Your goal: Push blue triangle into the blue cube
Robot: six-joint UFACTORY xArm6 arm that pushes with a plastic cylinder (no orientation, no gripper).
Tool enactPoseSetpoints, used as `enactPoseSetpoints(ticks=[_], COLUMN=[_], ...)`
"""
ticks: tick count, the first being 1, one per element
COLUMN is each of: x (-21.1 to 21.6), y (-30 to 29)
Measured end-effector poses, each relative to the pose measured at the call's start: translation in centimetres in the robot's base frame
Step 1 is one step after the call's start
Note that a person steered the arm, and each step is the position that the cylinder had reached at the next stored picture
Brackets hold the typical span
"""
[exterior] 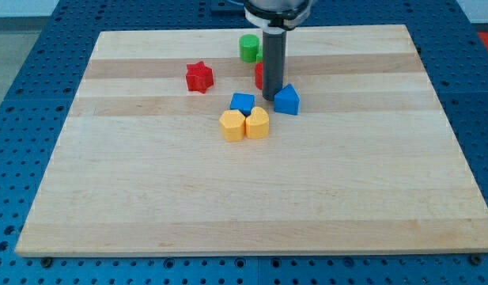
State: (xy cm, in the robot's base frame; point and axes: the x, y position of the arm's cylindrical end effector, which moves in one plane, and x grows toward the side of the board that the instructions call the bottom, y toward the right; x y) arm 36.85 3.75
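Note:
The blue triangle (287, 100) lies on the wooden board (251, 198), right of centre near the view's top. The blue cube (242, 103) lies a short way to its left, with a gap between them. My tip (271, 96) stands in that gap, touching or almost touching the triangle's left side. The rod rises straight up from there to the arm at the view's top.
Two yellow blocks (232, 125) (258, 123) sit side by side just below the blue cube. A red star (199, 77) lies to the upper left. A green cylinder (248, 47) stands near the top edge. A red block (260, 75) is partly hidden behind the rod.

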Motion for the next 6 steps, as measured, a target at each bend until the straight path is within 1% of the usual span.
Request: enactPoseSetpoints(ticks=[2, 3, 6], x=[-0.5, -0.1, 0.3], y=[7.0, 8.3, 7.9])
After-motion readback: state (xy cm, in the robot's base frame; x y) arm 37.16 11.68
